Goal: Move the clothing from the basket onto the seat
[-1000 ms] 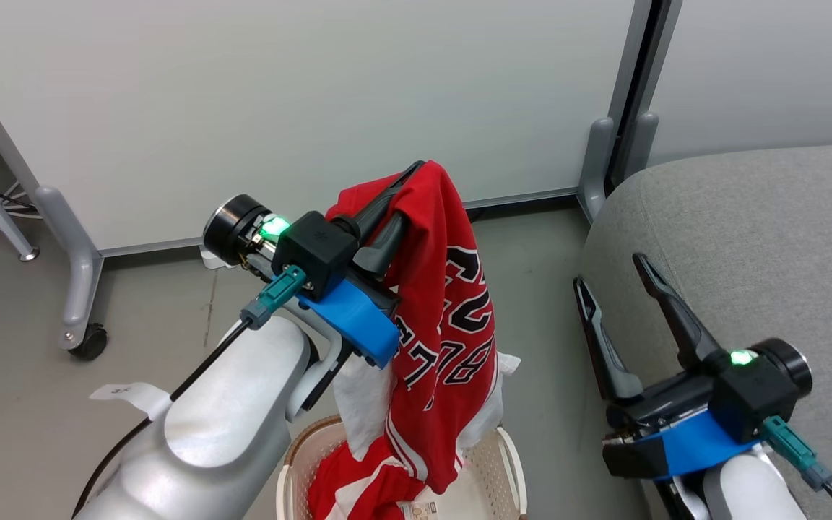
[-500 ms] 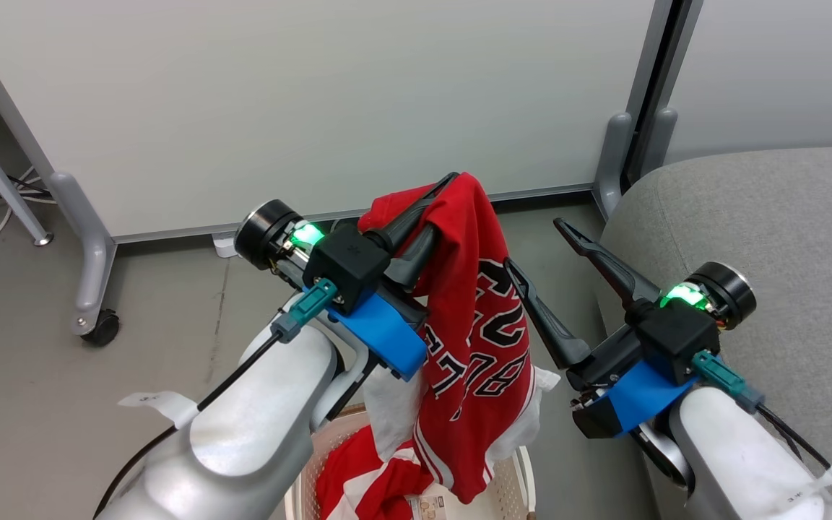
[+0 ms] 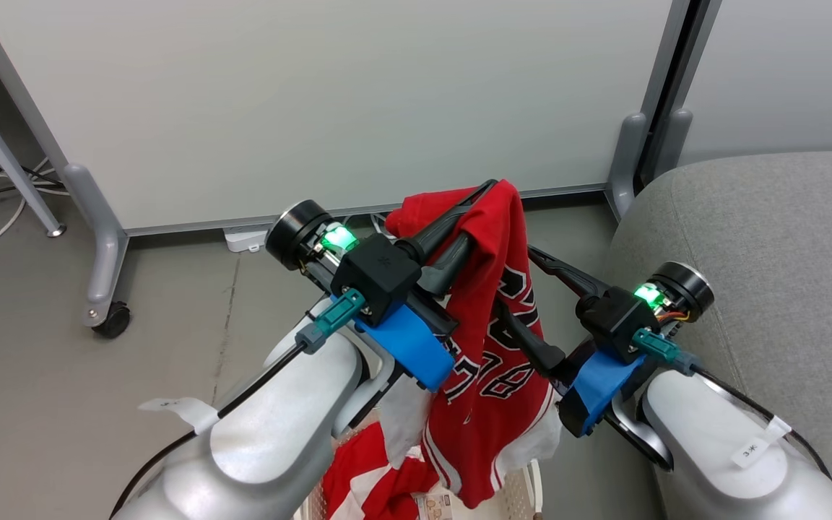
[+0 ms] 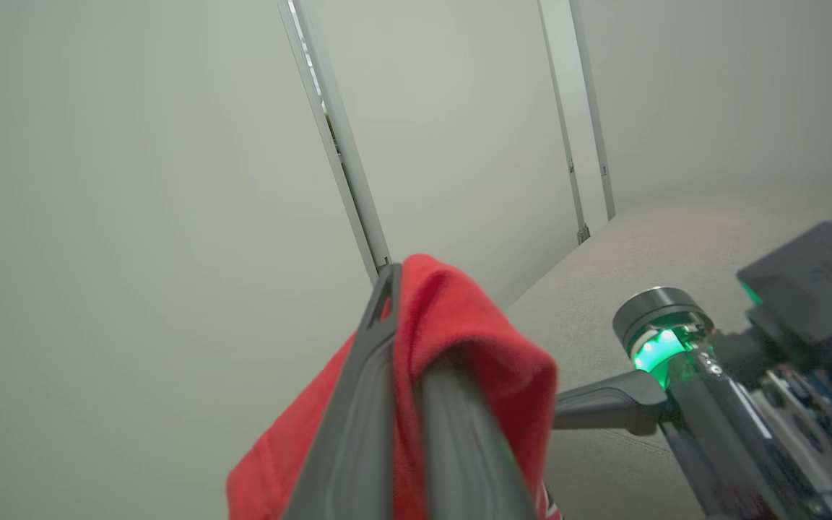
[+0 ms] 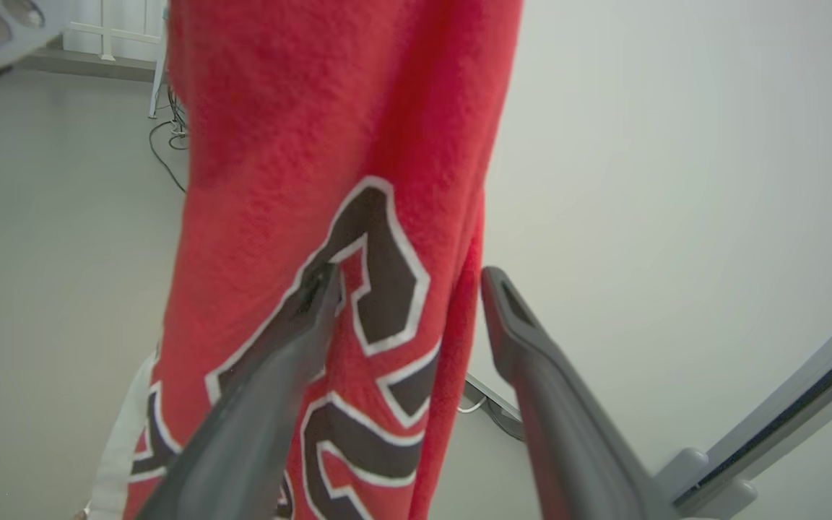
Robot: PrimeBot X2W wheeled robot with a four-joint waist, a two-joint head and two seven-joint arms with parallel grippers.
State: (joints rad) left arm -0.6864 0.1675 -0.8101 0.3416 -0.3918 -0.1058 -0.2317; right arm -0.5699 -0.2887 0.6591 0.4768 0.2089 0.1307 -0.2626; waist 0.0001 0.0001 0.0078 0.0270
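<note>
1. L arm: left hand (image 3: 479, 211) is raised over the basket (image 3: 534, 482), fingers clamped together on a bunched fold at the top of the red jersey (image 3: 488, 361). In the left wrist view the cloth (image 4: 474, 339) drapes over one finger and is pinched vs the other (left hand (image 4: 416, 310)).
2. Jersey hangs straight down from that grip. Black, white-edged numerals face the head cam, and the bottom hem dangles into the basket mouth.
3. R arm: right hand (image 3: 513, 274) is level w/ the numerals, fingers spread wide apart, holding nothing.
4. Right wrist view: right hand (image 5: 409, 273) straddles the jersey's (image 5: 279, 108) edge. One finger lies across the numerals and the other sits just off the cloth edge, w/ fabric between them. Can't tell if either finger actually touches.
5. Second piece, the red striped garment (image 3: 365, 469) w/ white trim, lies inside the basket below the jersey. A sticker (image 3: 434, 507) shows on the basket floor.
6. Basket sits on the floor (image 3: 62, 375) at the bottom edge of the head view, between the two forearms.
7. Seat (image 3: 748, 231), grey fabric, is just to the robot's right of the basket; no clothing on the part seen.
8. Bkgd: pale partition panel (image 3: 315, 94) on a leg w/ a caster (image 3: 114, 321).
</note>
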